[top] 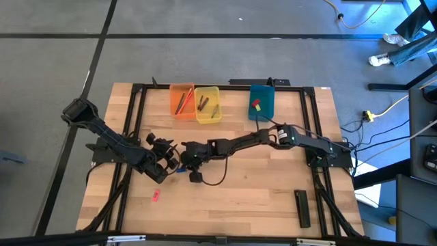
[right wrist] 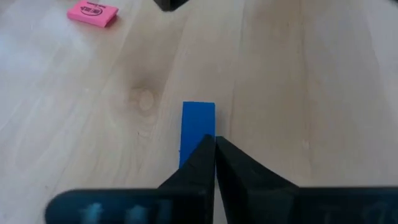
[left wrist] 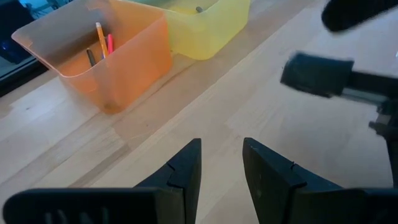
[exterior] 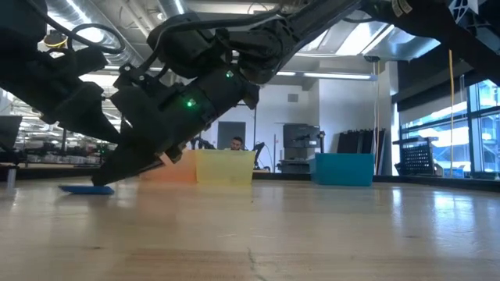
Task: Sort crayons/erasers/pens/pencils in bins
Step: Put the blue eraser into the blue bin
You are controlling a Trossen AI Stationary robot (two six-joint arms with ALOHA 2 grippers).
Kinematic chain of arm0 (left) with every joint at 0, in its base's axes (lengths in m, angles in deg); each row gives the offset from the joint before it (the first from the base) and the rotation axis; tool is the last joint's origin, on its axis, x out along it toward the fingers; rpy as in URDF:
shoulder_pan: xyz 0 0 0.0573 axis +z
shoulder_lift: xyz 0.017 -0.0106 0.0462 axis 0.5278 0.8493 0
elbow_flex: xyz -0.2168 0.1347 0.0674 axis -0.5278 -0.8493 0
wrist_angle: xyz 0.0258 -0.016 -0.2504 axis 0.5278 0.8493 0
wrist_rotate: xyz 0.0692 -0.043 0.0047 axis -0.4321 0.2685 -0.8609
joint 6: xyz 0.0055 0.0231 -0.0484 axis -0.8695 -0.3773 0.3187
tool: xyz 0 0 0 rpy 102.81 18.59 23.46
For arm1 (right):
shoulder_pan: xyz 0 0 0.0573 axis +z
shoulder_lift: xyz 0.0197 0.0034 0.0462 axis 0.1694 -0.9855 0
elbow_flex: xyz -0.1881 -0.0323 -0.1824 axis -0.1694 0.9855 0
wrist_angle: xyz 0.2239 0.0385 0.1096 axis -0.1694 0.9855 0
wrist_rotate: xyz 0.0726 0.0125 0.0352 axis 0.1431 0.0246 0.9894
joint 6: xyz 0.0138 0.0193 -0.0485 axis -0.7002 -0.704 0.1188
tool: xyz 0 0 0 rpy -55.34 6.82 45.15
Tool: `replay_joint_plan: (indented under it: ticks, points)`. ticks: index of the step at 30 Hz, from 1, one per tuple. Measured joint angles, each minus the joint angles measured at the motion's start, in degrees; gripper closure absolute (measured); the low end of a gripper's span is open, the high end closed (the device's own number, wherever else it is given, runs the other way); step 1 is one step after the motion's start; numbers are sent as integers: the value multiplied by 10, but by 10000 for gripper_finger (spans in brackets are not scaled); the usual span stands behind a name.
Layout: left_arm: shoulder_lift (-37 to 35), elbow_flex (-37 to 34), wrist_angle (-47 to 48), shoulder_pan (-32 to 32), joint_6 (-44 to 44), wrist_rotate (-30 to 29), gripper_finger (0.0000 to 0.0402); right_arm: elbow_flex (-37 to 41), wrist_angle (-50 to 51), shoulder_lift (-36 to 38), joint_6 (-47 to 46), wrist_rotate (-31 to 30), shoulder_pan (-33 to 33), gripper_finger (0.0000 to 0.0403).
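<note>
A blue eraser (right wrist: pixel 198 121) lies flat on the wooden table (top: pixel 259 184), left of its middle. My right gripper (right wrist: pixel 215 142) reaches there from the right, slanting down. It is shut, with its tips (exterior: pixel 101 182) at the eraser's near end (exterior: pixel 86 189). A pink eraser (top: pixel 156 196) lies nearer the front edge. My left gripper (left wrist: pixel 221 158) stands open just to the left, with nothing between its fingers. The orange bin (top: pixel 181 100), yellow bin (top: pixel 207 104) and teal bin (top: pixel 261 100) stand along the far edge. My right gripper's shut fingertips (right wrist: pixel 205 149) stand over the near end of the blue eraser (right wrist: pixel 198 134), slanting down from the table's right. The fingers themselves hide the spot, so I cannot tell whether they touch it. The eraser lies flat on the table.
The orange bin (left wrist: pixel 106 56) holds pencils or pens, the yellow bin (left wrist: pixel 205 25) several sticks, the teal bin a red and a yellow piece. A long black bar (top: pixel 302 207) lies near the front right. A black frame edges the table. A person (exterior: pixel 237 144) shows behind the bins.
</note>
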Motion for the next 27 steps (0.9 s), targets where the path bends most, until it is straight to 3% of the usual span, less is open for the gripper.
replay_joint_plan:
  ticks: [4, 11, 15, 19, 22, 27]
  points:
    - [0, 0, 0, 0, 0, 14, 292, 0, 35, 29, 27, -9, 1, 385]
    - [0, 0, -5, -5, -14, 44, 292, 0, 132, 109, 96, -79, 34, 385]
    - [0, 0, -10, -15, -15, 57, 292, 42, 137, 155, 105, -129, 50, 384]
    - [0, 10, -13, -32, -15, 61, 292, 136, 91, 206, 75, -165, 56, 384]
    - [0, 20, -21, -45, -34, 61, 292, 233, -7, 248, 40, -166, 56, 384]
    - [0, 23, -111, -53, -160, 73, 292, 364, -131, 304, -20, -168, 61, 384]
